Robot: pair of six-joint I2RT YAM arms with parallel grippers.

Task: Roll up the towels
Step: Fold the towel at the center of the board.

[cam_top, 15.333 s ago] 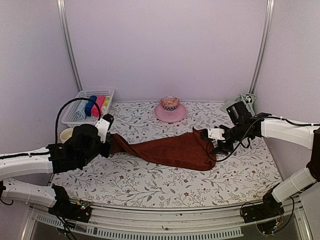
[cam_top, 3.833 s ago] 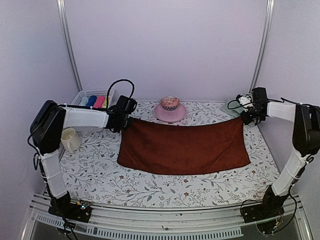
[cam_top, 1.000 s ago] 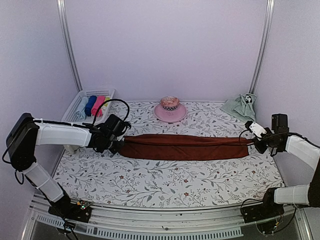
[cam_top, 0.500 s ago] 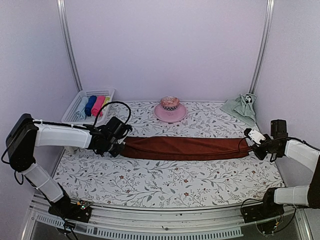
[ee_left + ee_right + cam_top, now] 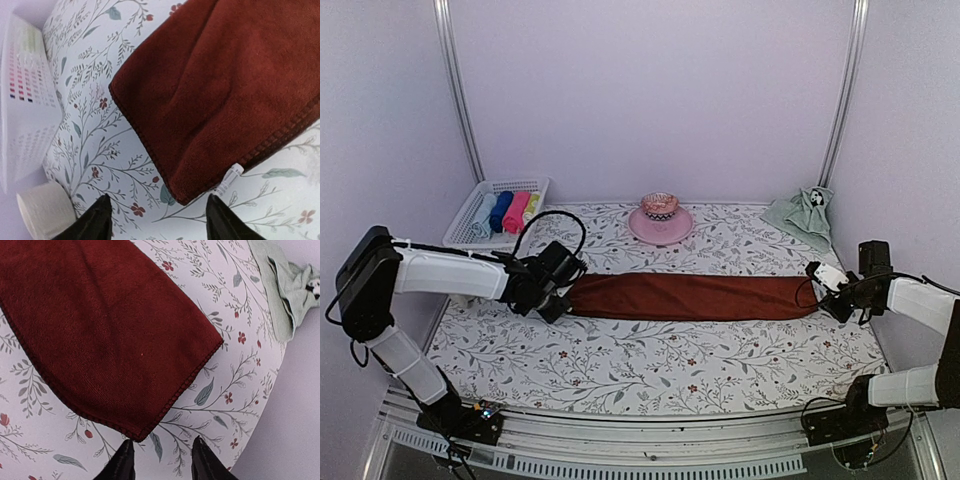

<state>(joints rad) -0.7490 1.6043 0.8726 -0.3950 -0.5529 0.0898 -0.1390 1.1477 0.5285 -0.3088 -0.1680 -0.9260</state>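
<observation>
Red towel (image 5: 690,297): folded to a long narrow strip, flat on the floral cover (image 5: 650,365), running L–R across mid table btwn the two grippers. Not rolled. L end just beside L gripper (image 5: 556,300), R end just beside R gripper (image 5: 826,290).

L gripper, wrist view: jaws well apart, nothing btwn them, no grip on anything. Towel corner w/ small white label (image 5: 227,181) lying just ahead of the tips, apart from both fingers (image 5: 97,222). Hem stitching visible along the edge. White basket (image 5: 25,115) at L edge of that view, pale cup (image 5: 42,215) at bottom L.

R gripper, wrist view: jaws partly apart, empty. Towel's R corner just ahead of the tips; touching or not, cannot tell.

Green towel (image 5: 802,212): crumpled at far R corner of table, against the wall, well apart from red towel. Black-and-white motif showing. Unrolled.

Top view: basket at far L w/ blue, pink and yellow rolls (image 5: 510,210) inside; pink stand (image 5: 660,225) at far centre, beyond the strip.
</observation>
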